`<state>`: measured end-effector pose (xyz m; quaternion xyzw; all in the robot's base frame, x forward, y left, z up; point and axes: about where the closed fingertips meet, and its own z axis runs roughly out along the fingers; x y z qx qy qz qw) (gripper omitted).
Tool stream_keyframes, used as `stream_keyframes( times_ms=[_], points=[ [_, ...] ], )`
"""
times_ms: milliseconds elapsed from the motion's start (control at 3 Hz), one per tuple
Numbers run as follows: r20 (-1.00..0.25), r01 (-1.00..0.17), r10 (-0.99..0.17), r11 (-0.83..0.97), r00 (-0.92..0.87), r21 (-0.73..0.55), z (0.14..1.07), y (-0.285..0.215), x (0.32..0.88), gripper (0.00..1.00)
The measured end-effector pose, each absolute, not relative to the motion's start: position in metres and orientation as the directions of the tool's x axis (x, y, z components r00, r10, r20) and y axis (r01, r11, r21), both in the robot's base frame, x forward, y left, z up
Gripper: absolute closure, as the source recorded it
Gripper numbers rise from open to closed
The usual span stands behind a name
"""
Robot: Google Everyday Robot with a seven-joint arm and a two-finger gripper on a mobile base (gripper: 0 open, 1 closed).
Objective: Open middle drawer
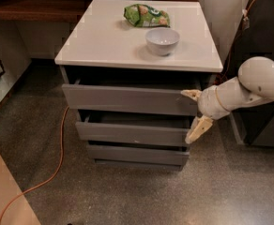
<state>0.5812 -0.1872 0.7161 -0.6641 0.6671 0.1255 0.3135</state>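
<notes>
Two drawers stand ajar: the middle drawer (132, 132), second of three, and the top drawer (127, 100) above. Beside its right end hangs the gripper (194, 112), fingers spread. White cabinet top (104, 41) bears a bowl (162, 40) and a green bag (146, 15); an orange cable (59, 158) crosses the speckled floor (127, 196).

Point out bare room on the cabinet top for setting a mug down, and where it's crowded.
The white top is bare across its left half, left of the bowl and green bag, and along the front edge. Crowded: right of centre, bag behind bowl. The gripper, open, is below at the right end of the middle drawer.
</notes>
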Motion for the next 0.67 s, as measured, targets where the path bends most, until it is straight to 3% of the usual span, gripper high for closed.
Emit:
stream_keyframes(
  times_ms=[667],
  points=[
    [-0.598,-0.972,-0.785,-0.026,0.165,-0.235,0.653,-0.171,0.592,0.0]
  ],
)
